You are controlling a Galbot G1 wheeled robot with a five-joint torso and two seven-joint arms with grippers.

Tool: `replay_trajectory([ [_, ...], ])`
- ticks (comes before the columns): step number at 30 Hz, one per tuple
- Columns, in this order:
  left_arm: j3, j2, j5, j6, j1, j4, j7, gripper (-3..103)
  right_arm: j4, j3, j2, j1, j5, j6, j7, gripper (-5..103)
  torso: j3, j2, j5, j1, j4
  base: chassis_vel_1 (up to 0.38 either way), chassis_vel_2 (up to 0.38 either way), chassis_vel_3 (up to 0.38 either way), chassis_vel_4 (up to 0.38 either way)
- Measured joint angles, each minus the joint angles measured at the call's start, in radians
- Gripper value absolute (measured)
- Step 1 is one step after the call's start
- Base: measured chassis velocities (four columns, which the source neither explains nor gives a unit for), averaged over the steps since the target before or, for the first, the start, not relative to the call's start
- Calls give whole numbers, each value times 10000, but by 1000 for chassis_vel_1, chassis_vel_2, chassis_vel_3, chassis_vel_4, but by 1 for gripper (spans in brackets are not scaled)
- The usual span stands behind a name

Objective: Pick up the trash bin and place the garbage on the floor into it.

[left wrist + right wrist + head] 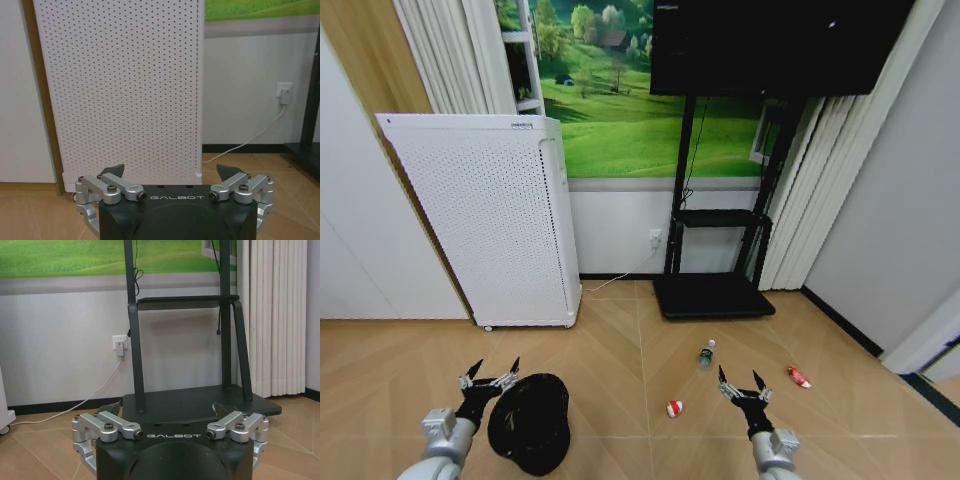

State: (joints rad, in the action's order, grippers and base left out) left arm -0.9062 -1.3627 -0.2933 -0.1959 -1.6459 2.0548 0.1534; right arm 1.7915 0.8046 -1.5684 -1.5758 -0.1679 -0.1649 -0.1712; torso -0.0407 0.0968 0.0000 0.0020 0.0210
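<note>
The trash bin (529, 421), a round black mesh basket, stands on the floor (620, 350) at the lower left of the head view. My left gripper (490, 374) hovers open just beside its left rim, apart from it. The garbage lies scattered to the right: a small clear bottle (706, 353), a red-and-white wrapper (674, 408) and a second red wrapper (798, 376). My right gripper (741, 384) is open, between the bottle and the second wrapper, with nothing in it. In the wrist views the left gripper (171, 172) and right gripper (167, 409) both show spread fingers.
A tall white perforated appliance (485, 215) stands against the wall behind the bin. A black TV stand base (712, 295) sits on the floor past the bottle, under a dark screen (775, 45). A white cable (75, 405) runs from a wall socket.
</note>
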Motion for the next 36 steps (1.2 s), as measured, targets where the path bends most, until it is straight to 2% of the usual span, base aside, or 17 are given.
replay_trajectory([
  [4,-57,-19,180,-78,-134,116,-399,100,-116,-1,-1,18,22,-31,14,100,70,-83,0,-12,3,0,0,0,0],
  [10,-299,-112,322,-879,-670,249,-882,100,-473,31,79,56,81,-259,103,100,99,-112,1,-15,-1,0,0,0,0],
  [11,-344,-119,316,-1479,-768,172,-1095,100,-660,36,126,54,72,-377,139,100,96,-111,1,-15,-1,0,0,0,0],
  [12,-344,-119,316,-1479,-768,172,-1095,100,-660,36,126,54,72,-377,139,100,96,-111,1,-15,-1,0,0,0,0],
  [14,-368,-77,271,-2212,-876,76,-1270,100,-975,57,166,31,55,-524,165,100,89,-100,0,-14,2,0,0,0,0],
  [15,-368,-77,271,-2212,-876,76,-1270,100,-975,57,166,31,55,-524,165,100,89,-100,0,-14,2,0,0,0,0],
  [17,-385,6,198,-2995,-898,-49,-1304,100,-1386,47,179,105,59,-680,183,100,78,-87,1,-13,-1,0,0,0,0],
  [18,-385,6,198,-2995,-898,-49,-1304,100,-1386,47,179,105,59,-680,183,100,78,-87,1,-13,-1,0,0,0,0],
  [20,-346,93,104,-3680,-774,-132,-1308,100,-1644,0,180,157,61,-769,212,100,69,-76,1,-11,1,0,0,0,0],
  [21,-346,93,104,-3680,-774,-132,-1308,100,-1644,0,180,157,61,-769,212,100,69,-76,1,-11,1,0,0,0,0],
  [23,-221,117,-219,-4454,-605,-121,-1559,100,-1957,-30,168,261,67,-870,249,100,59,-61,0,-5,0,0,0,0,0],
  [31,50,193,-376,-4621,-102,-546,-1768,100,-2282,-31,272,336,-3,-999,349,100,44,-41,0,2,1,0,0,0,0],
  [36,129,167,-244,-4408,-4,-767,-1687,100,-2323,-6,366,335,-139,-1044,362,100,37,-30,1,4,1,0,0,0,0],
])
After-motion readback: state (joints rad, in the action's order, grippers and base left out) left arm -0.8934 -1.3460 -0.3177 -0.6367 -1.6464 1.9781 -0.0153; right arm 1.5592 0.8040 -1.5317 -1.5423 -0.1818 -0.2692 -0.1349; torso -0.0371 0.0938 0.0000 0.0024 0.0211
